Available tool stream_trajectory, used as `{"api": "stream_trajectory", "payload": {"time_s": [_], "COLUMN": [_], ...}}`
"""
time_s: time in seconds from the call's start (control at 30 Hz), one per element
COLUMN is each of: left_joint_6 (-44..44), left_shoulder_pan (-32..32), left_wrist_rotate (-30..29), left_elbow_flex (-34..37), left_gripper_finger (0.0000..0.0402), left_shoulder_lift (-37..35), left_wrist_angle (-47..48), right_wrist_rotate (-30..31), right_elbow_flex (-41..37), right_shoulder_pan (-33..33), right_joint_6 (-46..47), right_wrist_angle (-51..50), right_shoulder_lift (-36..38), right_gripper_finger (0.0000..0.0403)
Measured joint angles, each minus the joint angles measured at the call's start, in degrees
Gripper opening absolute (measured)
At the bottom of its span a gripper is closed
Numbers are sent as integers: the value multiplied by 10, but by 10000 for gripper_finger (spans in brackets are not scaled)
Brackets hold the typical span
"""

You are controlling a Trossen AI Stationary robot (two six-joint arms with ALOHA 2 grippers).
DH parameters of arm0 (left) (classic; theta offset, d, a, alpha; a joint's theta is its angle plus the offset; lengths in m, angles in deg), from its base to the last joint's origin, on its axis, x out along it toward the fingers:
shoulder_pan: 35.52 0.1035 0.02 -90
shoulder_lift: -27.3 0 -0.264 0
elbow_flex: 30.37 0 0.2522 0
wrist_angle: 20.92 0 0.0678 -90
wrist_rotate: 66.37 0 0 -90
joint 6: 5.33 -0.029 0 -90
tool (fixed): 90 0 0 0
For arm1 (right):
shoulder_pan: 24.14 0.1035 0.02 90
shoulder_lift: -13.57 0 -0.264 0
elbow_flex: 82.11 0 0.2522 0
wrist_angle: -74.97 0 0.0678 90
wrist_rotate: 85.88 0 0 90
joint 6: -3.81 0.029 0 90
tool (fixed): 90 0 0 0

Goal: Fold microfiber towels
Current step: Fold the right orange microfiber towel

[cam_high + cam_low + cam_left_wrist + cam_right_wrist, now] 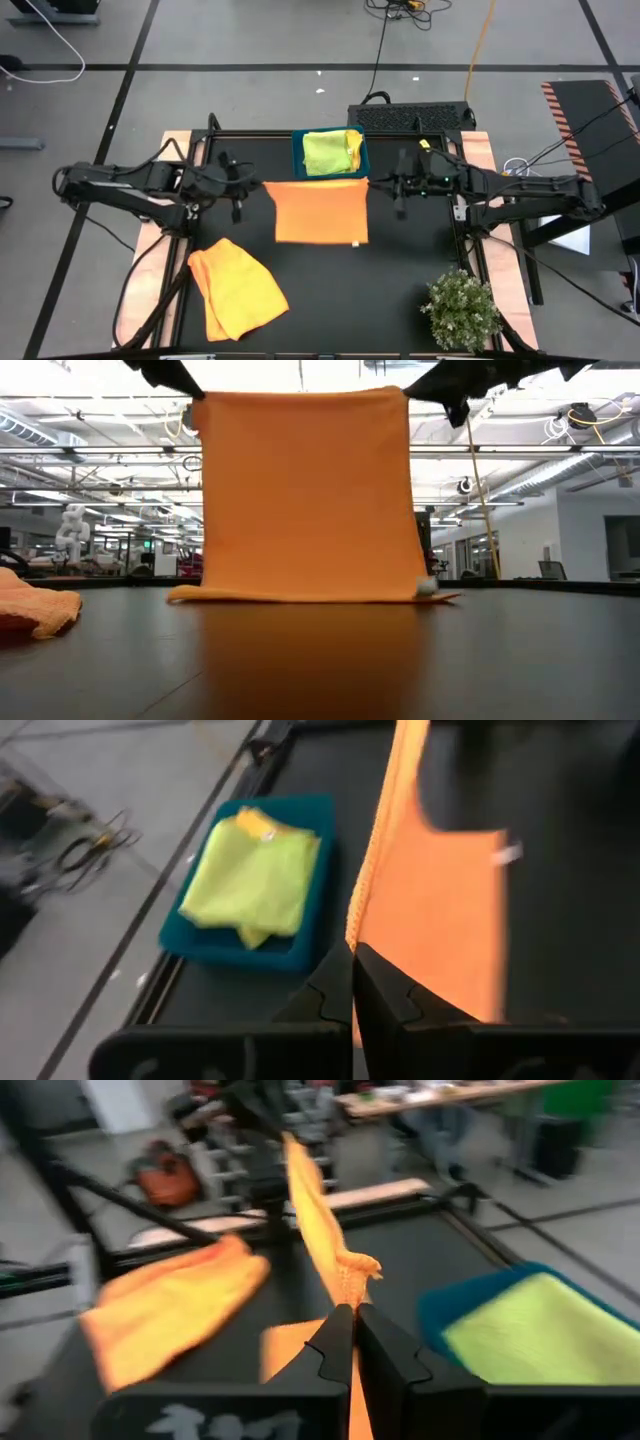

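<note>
Above the black table, both hands (353, 952) (354, 1312) pinch a soft square orange towel's (305, 490) corners.

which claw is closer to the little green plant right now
The right claw, shut on the orange towel, is on the plant's side of the table. The left claw holds the towel's opposite corner, farther away.

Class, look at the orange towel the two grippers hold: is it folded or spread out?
Spread out. The orange towel hangs as one flat sheet between the left gripper and right gripper, its bottom edge resting on the table.
</note>
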Motion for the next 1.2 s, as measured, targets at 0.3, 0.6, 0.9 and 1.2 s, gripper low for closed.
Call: {"api": "stream_trajectory", "payload": {"time_s": [0.3,0.6,0.9,1.2], "left_joint_6": [2,77,93,130], "left_shoulder_pan": [-59,-167,-227,-192], "left_wrist_rotate": [71,97,50,4], "left_elbow_flex": [-80,-96,-155,-141], "left_gripper_finger": [3,3,6,7], "left_shoulder_lift": [0,17,43,42], "left_wrist_angle": [-28,-68,-86,10], "right_wrist_rotate": [-131,-148,-188,-97], "right_elbow_flex": [1,1,3,3], "right_shoulder_pan": [45,129,146,103], "right_joint_6": [34,83,97,108], "right_wrist_angle": [68,134,225,95], "right_shoulder_lift": [28,31,39,38], "right_gripper_finger": [3,4,4,4]}}
